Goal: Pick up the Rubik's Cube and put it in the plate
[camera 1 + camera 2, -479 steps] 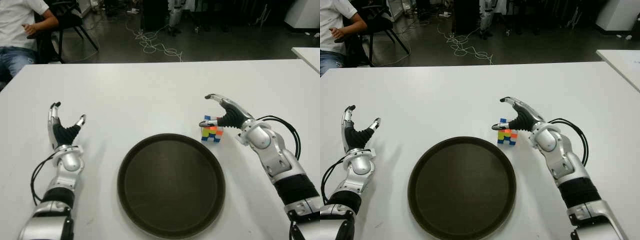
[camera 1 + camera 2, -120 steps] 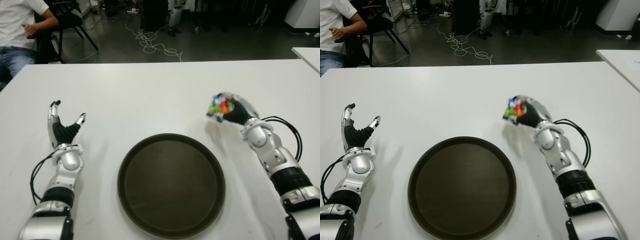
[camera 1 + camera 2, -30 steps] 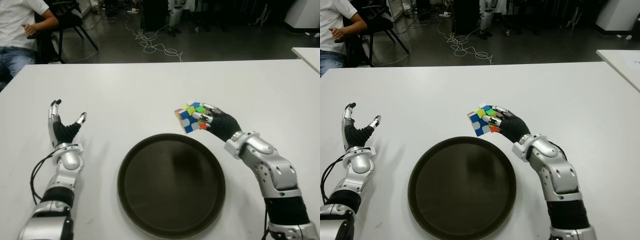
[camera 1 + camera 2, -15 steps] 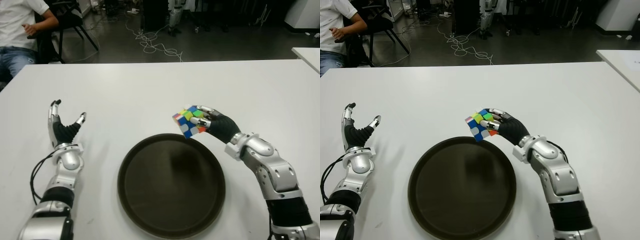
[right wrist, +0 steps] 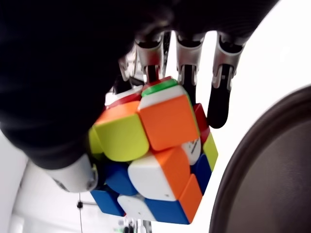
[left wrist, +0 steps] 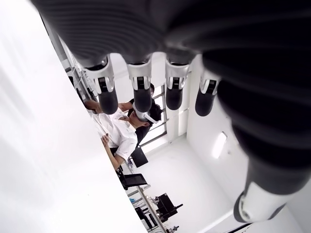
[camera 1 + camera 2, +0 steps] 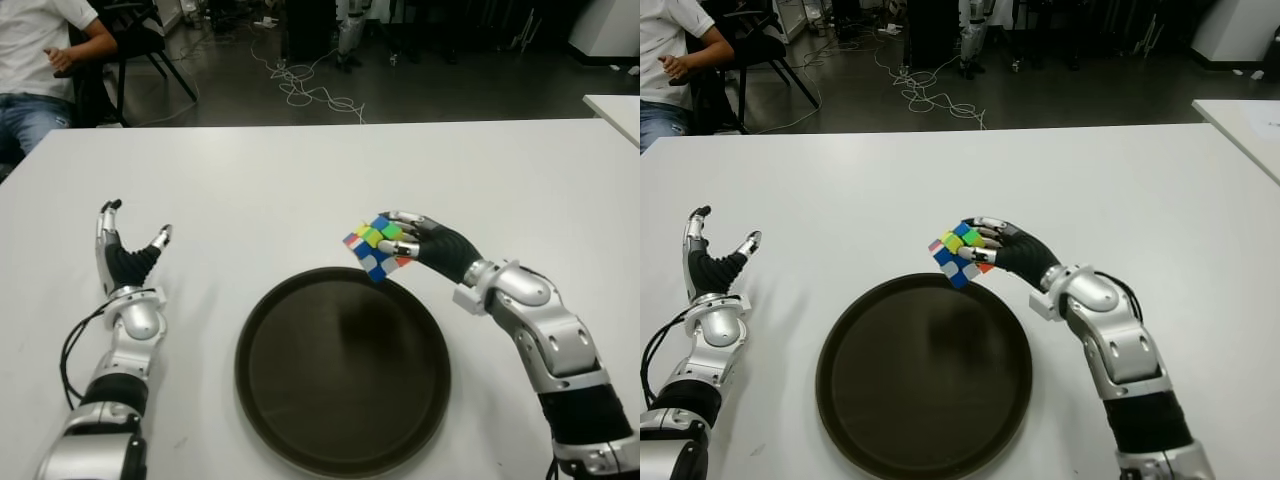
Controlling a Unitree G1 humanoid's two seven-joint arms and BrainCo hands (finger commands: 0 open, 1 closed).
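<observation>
My right hand [image 7: 400,240] is shut on the Rubik's Cube [image 7: 374,248], a small multicoloured cube held in the air just above the far rim of the dark round plate [image 7: 342,368]. Up close, the right wrist view has the cube [image 5: 150,155] gripped between thumb and fingers [image 5: 187,68], with the plate's rim [image 5: 262,165] beside it. My left hand [image 7: 125,255] shows at the left of the white table [image 7: 300,180], fingers spread upward and holding nothing; its own wrist view has the straight fingers [image 6: 141,92] with nothing between them.
A person [image 7: 40,60] in a white shirt and jeans sits on a chair beyond the table's far left corner. Cables [image 7: 300,85] lie on the dark floor behind the table. Another white table's corner [image 7: 615,110] shows at the right.
My right hand has carried the cube slightly left and higher, closer over the plate's far rim. The left hand has not moved.
</observation>
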